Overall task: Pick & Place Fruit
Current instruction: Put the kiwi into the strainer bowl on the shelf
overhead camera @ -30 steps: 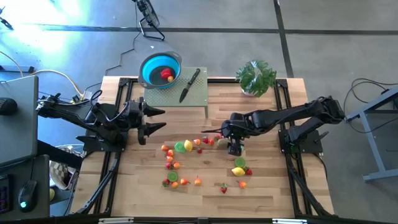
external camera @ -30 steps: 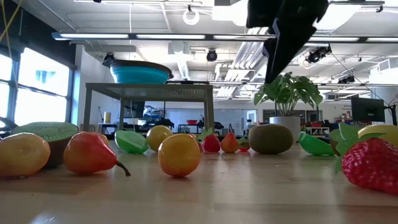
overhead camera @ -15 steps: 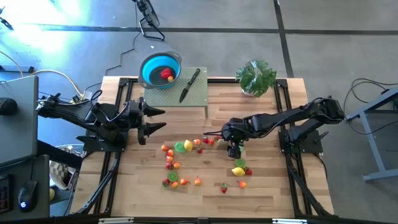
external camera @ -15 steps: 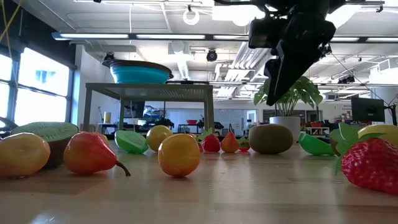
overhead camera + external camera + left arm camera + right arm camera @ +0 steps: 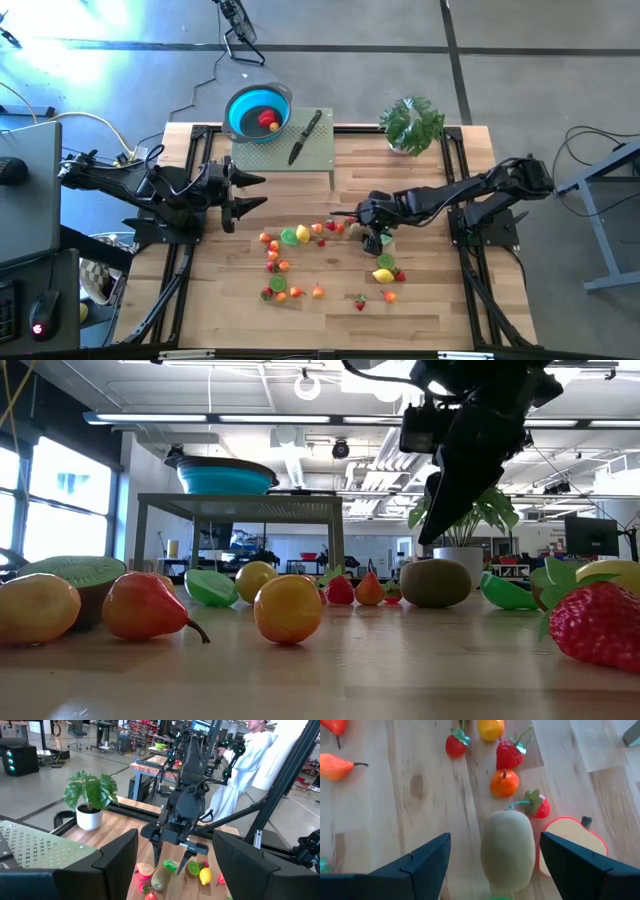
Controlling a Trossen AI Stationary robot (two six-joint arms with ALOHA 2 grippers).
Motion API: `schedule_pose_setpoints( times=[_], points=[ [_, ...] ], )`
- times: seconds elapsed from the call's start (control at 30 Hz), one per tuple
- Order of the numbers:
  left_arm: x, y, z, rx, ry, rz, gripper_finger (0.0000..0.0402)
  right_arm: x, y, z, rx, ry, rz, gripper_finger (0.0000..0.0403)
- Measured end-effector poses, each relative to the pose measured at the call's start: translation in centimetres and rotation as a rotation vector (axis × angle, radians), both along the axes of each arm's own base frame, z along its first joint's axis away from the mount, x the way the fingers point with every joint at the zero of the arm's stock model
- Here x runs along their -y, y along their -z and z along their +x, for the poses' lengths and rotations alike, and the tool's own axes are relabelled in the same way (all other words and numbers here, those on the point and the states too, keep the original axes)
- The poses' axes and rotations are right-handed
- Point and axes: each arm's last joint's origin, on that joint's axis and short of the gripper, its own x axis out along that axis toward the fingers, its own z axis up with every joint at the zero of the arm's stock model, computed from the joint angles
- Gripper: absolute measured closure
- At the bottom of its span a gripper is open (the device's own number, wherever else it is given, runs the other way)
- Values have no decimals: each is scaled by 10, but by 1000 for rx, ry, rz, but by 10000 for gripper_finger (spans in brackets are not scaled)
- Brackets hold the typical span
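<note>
Small toy fruit lie scattered on the middle of the wooden table. Among them a brown kiwi lies on its side beside a halved apple. My right gripper hangs open above the kiwi, slanting down, with a finger on either side of it and touching nothing; the left wrist view shows it above the kiwi. My left gripper waits open and level over the table's left side. The blue bowl at the back holds a red fruit.
The bowl stands on a raised perforated platform with a black-handled knife beside it. A potted plant stands at the back, right of centre. Strawberries and a small orange lie just beyond the kiwi. A person stands beyond the table.
My right gripper has come down toward the kiwi and tipped further downward, staying open. The fruit have not moved.
</note>
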Motion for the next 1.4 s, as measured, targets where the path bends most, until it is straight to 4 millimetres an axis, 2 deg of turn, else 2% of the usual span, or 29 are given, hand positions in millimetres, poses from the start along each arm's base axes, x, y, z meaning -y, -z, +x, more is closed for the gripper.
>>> schedule_pose_setpoints(
  times=[0.27,0.63,0.97,1.27,1.4],
  points=[
    [0,0,0,0,0,0,153,0,14,1,-1,28,2,105],
    [0,0,0,1,0,-1,153,-5,56,12,-123,15,-5,105],
    [0,0,0,0,0,0,153,-5,57,13,-110,11,-8,106],
    [0,0,0,-3,0,0,153,-5,56,14,-105,10,-7,160],
    [0,0,0,-3,0,0,153,-5,56,14,-104,8,-5,162]
  ],
)
